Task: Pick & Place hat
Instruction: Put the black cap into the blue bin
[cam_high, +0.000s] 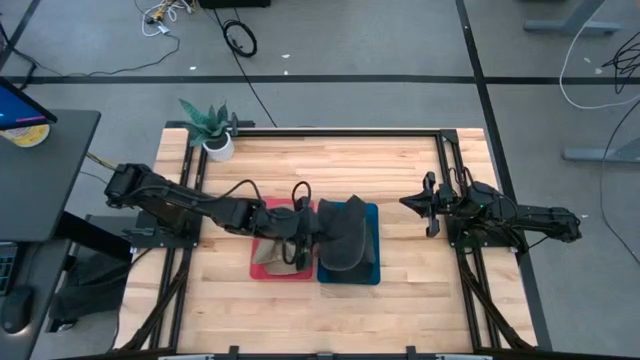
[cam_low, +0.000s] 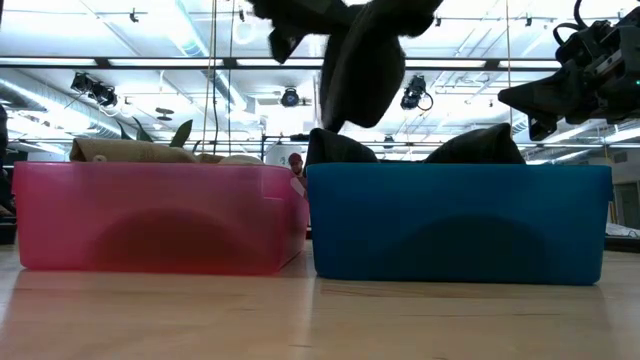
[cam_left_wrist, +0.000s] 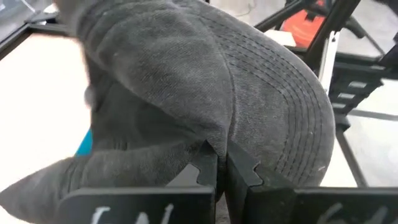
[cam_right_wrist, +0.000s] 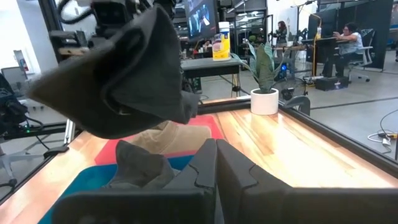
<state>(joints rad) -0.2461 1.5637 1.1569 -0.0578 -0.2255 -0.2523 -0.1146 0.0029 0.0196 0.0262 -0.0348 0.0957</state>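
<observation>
Holding a dark grey hat in the air, your left gripper is pinching the fabric tight between its fingers; the jaws are nearly together with only cloth between them. The hat is hanging just past the fingertips and drooping below them, over the blue bin, which is sitting right under and slightly beyond the gripper. In the low view the hat is dangling clear above the blue bin, not touching the dark hats already lying inside.

The red bin is sitting just beneath and behind the left gripper, touching or nearly touching the blue one, with a tan hat resting in it; you're seeing the same tan piece poking above the red bin's rim in the low view.

Your right gripper is waiting well apart from the bins, at the table's right side, with its fingers pressed together and holding nothing. A potted plant is standing near the table's far corner, behind your left arm.
</observation>
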